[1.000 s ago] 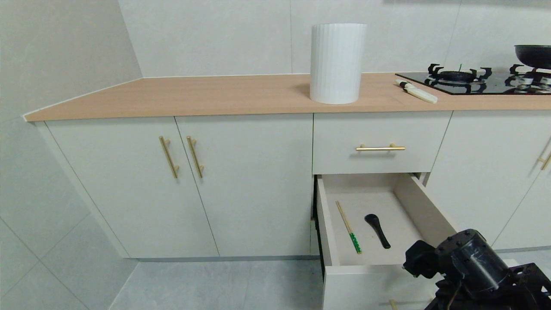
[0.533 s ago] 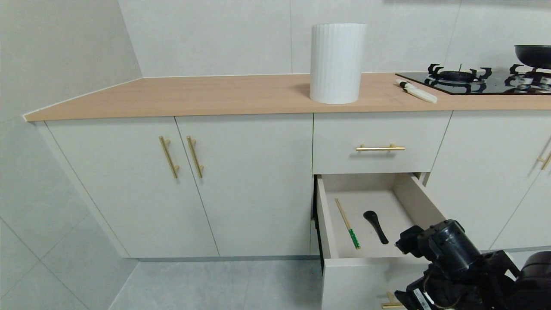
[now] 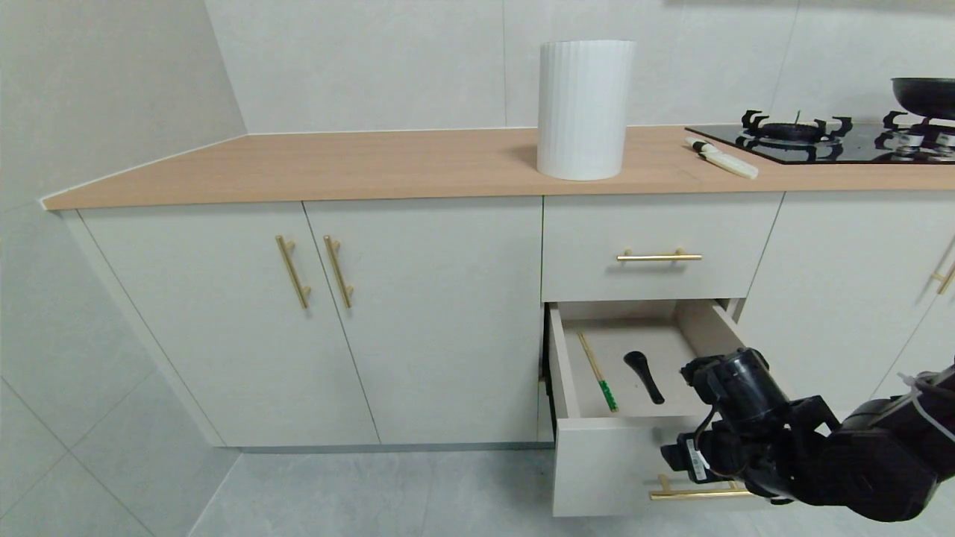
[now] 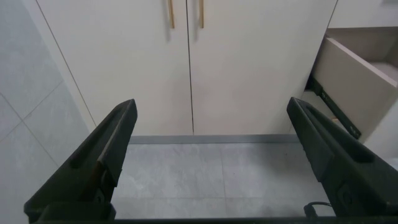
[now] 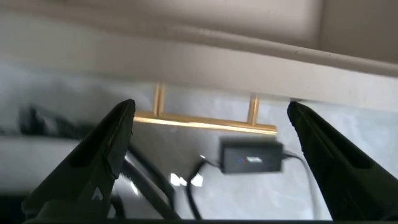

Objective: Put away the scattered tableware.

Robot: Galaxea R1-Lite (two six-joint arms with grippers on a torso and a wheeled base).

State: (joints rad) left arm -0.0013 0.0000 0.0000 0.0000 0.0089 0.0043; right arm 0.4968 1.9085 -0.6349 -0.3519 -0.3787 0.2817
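Observation:
The lower drawer (image 3: 612, 462) stands partly open under the counter. Inside lie a pair of chopsticks (image 3: 597, 371) with green ends and a black spoon (image 3: 643, 377), side by side. My right arm (image 3: 753, 440) is low in front of the drawer front, by its gold handle (image 3: 697, 492). My right gripper (image 5: 208, 118) is open, and the gold handle (image 5: 205, 124) shows between its fingers. My left gripper (image 4: 211, 107) is open and holds nothing, facing the cabinet doors (image 4: 186, 56) and the floor. A pale utensil (image 3: 722, 158) lies on the counter beside the stove.
A tall white ribbed cylinder (image 3: 585, 108) stands on the wooden counter (image 3: 336, 164). At the right end is a black gas stove (image 3: 821, 138) with a pan (image 3: 925, 93). The upper drawer (image 3: 656, 250) is closed. Grey tiled floor (image 3: 336, 492) lies open to the left.
The lower drawer has slid inward, showing less of its inside. My right arm moved forward toward the cabinet with it, and the drawer's gold handle came into sight.

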